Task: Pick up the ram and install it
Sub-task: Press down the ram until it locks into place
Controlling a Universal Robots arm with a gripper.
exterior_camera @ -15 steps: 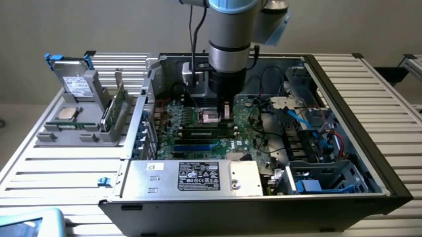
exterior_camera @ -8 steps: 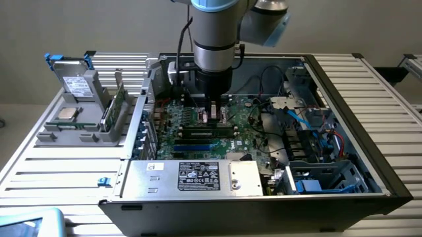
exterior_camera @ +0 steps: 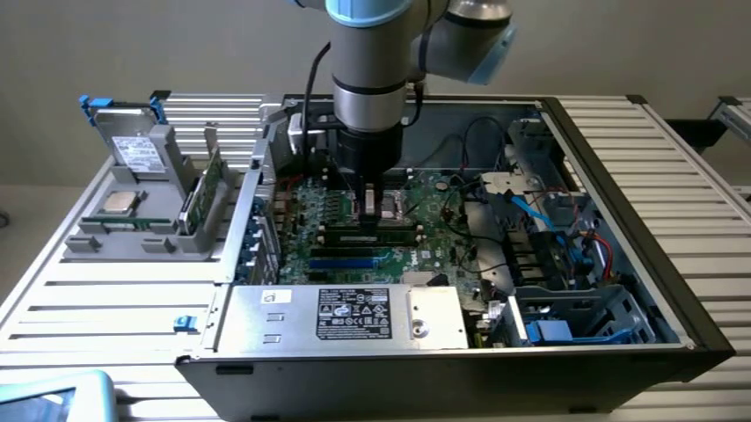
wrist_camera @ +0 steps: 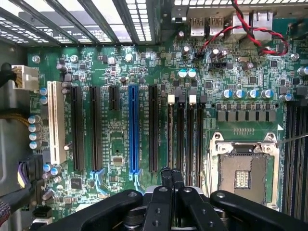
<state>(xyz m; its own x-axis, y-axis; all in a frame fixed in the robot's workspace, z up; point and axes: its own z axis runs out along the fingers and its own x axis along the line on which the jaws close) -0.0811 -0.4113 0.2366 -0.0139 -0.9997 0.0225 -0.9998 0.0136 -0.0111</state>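
Green circuit board, thin and stiff: that is what you are dealing with in the ram (exterior_camera: 213, 189). It stands on edge in the grey holder (exterior_camera: 141, 237) at the exterior view's left, outside the computer case (exterior_camera: 657, 220) and well apart from the arm.

Your gripper (exterior_camera: 378, 215) hangs low inside the case over the motherboard (wrist_camera: 120, 72). The wrist view has its fingertips (wrist_camera: 172, 177) pressed together with nothing visible between them, so read it as closed and empty. They sit just above the near end of the dark memory slots (wrist_camera: 185, 134), beside the open processor socket (wrist_camera: 243, 168). That sticks are already seated in some of those slots, you can tell from the exterior view.

Expect the ram to be very light and rigid along its length, yet fragile — it should tolerate a firm pinch but not twisting or bending. Its flat faces are probably smooth enough to slip if you clamp lightly. The safest hold, judging by how it stands, is across the two flat faces near the middle of the upper long edge, clear of the contact edge down in the holder. A centred grip should keep it from tipping — an off-centre one would likely let it swing.
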